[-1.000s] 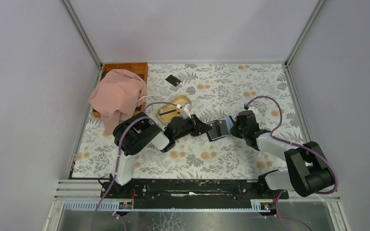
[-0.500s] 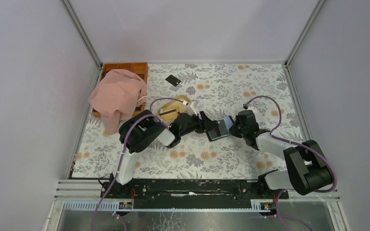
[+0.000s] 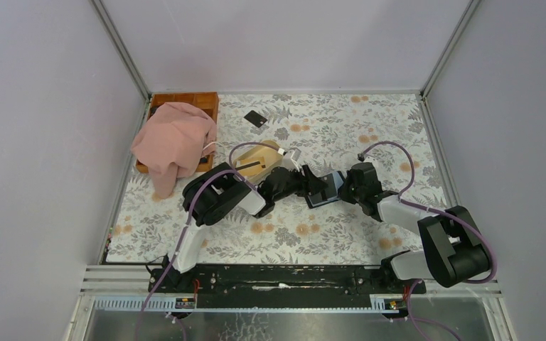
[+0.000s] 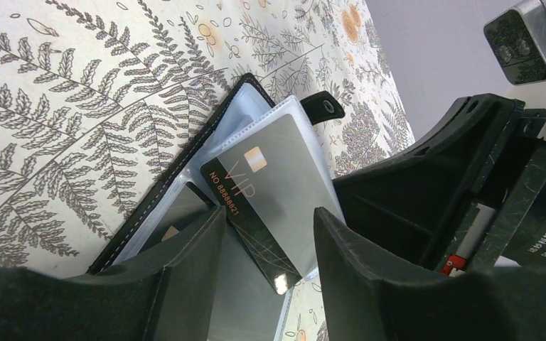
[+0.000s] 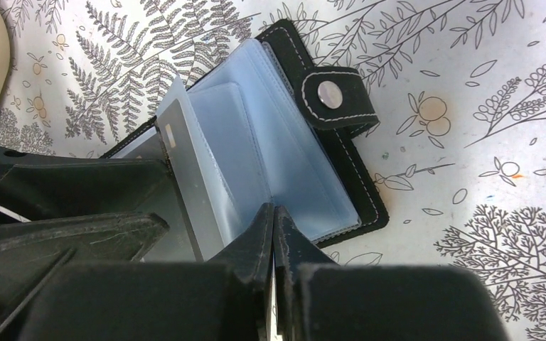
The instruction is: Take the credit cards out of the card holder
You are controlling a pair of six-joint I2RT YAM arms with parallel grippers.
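Note:
The card holder lies open on the floral cloth, its clear sleeves fanned out; it also shows in the left wrist view and the right wrist view. A dark credit card marked VIP sticks out of a sleeve, and it shows as a grey card in the right wrist view. My left gripper is open, its jaws on either side of that card's free end without touching it. My right gripper is shut, tips pressed on the clear sleeves. Another black card lies far back.
A beige oval dish with a dark strip in it sits just left of the left gripper. A wooden tray draped with a pink cloth stands at the back left. Grey walls close in three sides.
My left gripper has moved right, from beside the holder to over its left half, around the protruding card. The right arm and the holder have stayed put.

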